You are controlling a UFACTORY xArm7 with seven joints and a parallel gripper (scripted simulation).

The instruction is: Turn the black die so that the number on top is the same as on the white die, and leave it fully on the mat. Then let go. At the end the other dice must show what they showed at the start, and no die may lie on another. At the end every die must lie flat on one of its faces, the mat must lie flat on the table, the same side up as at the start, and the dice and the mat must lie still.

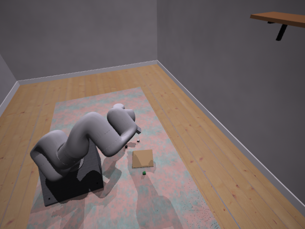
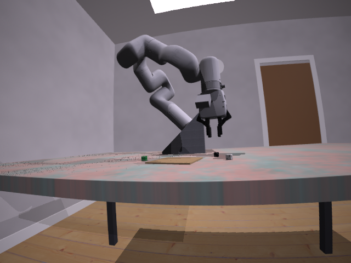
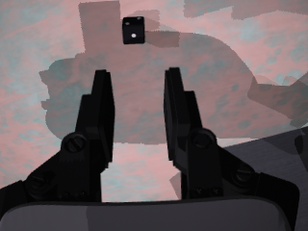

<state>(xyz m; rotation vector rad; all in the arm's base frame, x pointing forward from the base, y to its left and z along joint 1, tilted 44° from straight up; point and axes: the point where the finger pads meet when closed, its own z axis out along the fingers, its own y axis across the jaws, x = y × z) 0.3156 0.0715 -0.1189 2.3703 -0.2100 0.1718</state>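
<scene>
Partly closed, empty pincer hangs above black die.

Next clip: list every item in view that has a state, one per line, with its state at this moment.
pincer: partly closed, holding nothing, raised above the table
black die: flat on the table, off the mat, one pip on top
white die: flat on the table, off the mat, top number too small to read
green die: on the table, just off the mat
mat: flat on the table, no die on it
door: closed
</scene>
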